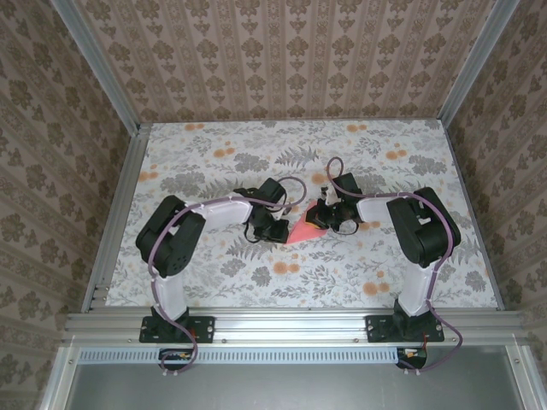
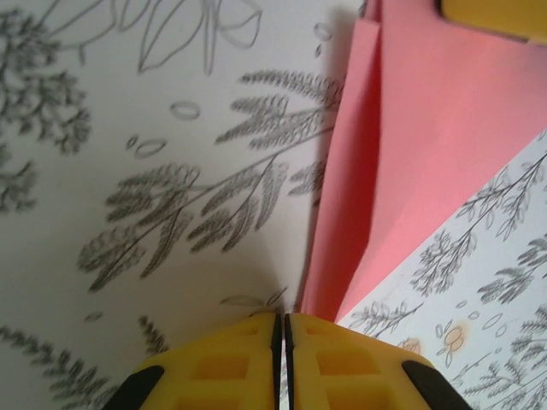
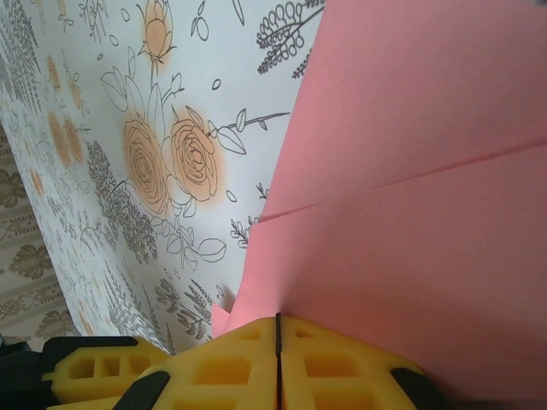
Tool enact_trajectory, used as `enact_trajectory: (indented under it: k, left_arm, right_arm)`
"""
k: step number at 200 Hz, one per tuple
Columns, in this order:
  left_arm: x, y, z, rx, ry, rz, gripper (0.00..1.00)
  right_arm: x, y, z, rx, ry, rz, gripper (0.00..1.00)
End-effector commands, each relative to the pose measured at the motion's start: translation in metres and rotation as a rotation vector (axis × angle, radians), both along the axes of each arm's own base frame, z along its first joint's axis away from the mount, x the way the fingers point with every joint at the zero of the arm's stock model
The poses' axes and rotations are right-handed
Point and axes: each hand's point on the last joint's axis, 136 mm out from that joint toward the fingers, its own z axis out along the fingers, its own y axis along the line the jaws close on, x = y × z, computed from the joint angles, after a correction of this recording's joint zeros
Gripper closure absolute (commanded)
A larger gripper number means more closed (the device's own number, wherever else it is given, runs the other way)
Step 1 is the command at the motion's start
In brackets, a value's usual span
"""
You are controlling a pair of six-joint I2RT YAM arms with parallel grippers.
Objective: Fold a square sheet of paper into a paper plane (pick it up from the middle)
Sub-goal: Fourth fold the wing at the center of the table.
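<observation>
The square sheet of paper [image 1: 301, 231], salmon pink and folded into overlapping layers with a pointed outline, lies on the flowered table between the two arms. My left gripper [image 1: 278, 231] is at its left side. In the left wrist view the yellow jaws of the left gripper [image 2: 284, 314] are slightly open, and the narrow end of the paper [image 2: 427, 128] runs down to the right finger. My right gripper [image 1: 318, 218] is at the paper's right side. Its jaws [image 3: 278, 316] are slightly open, tips down on the paper [image 3: 410, 171], which spreads under both fingers.
The tablecloth [image 1: 256, 154] has grey leaves and orange flowers. Patterned walls and aluminium rails [image 1: 120, 205] close in the table on three sides. The other arm's yellow finger [image 2: 496, 17] rests on the paper's far end.
</observation>
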Motion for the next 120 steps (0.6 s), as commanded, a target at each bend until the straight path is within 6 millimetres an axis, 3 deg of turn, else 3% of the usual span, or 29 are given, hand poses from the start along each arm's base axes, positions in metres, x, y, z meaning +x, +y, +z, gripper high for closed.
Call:
enact_trajectory:
  k: [1,19,47,72,120]
  left_arm:
    - [-0.004,-0.004,0.02,-0.053,-0.013,-0.004,0.87]
    - [0.002,-0.026,0.042,-0.142,-0.078,0.003,0.87]
    - [0.01,-0.036,0.053,-0.167,-0.12,0.015,0.87]
    - [0.004,-0.045,0.038,-0.166,-0.057,0.003,0.87]
    - [0.003,-0.038,0.008,-0.09,0.007,0.021,0.9]
  right_arm:
    - [-0.025,-0.029,-0.052,-0.178,0.139,-0.045,0.9]
    - [-0.024,-0.028,-0.053,-0.175,0.138,-0.048,0.9]
    - [-0.026,-0.026,-0.057,-0.161,0.151,-0.051,0.9]
    - [-0.025,-0.025,-0.056,-0.156,0.149,-0.05,0.9]
    - [-0.025,-0.024,-0.056,-0.158,0.149,-0.044,0.9]
